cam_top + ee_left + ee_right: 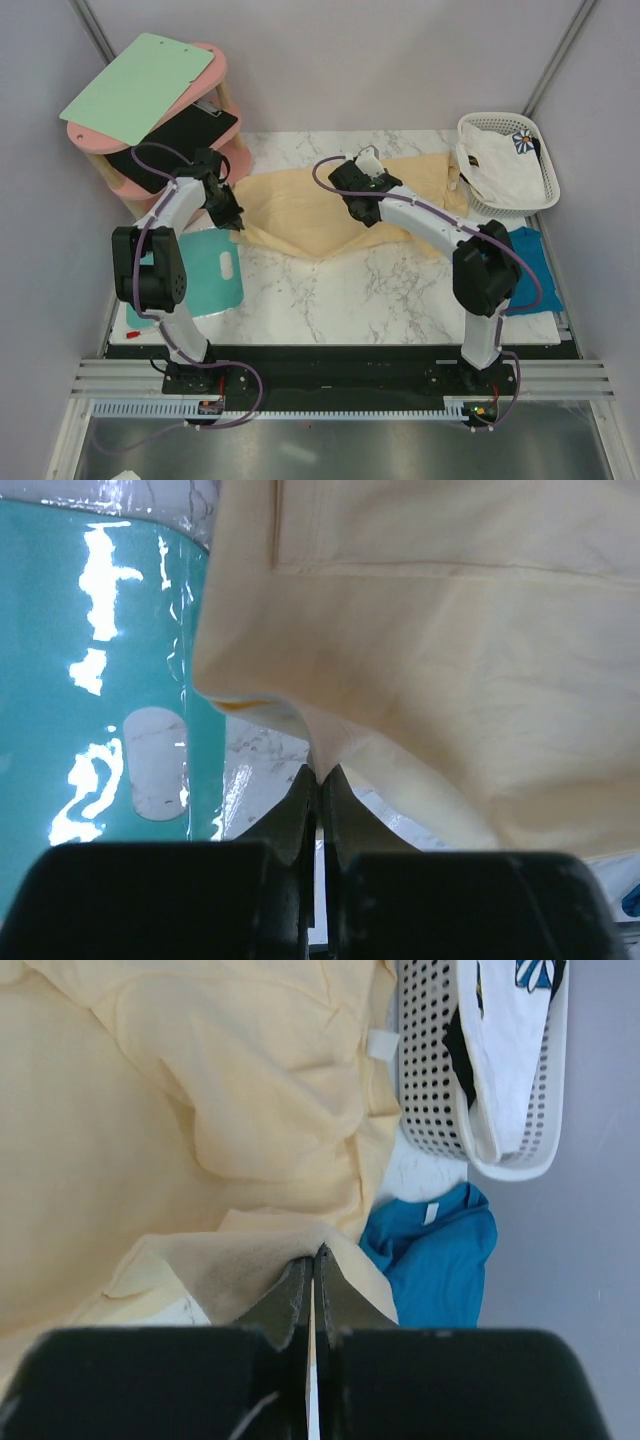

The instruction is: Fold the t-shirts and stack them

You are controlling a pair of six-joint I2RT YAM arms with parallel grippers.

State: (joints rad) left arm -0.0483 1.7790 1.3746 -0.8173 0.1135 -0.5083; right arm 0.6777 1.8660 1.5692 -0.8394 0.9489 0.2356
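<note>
The pale yellow t-shirt (310, 210) lies spread across the far half of the marble table, also in the left wrist view (450, 630) and right wrist view (150, 1110). My left gripper (232, 218) is shut on its left edge (322, 772). My right gripper (360, 212) is shut on a fold of it near the middle (314, 1252). The teal-blue t-shirt (528, 262) lies folded at the right table edge, also in the right wrist view (435, 1260). The white flower-print t-shirt (500, 165) sits in the basket.
A white lattice basket (545, 160) stands at the back right. A turquoise board with a handle hole (205, 280) lies at the left. A pink three-tier stand (95, 140) with a green board and a black clipboard stands at the back left.
</note>
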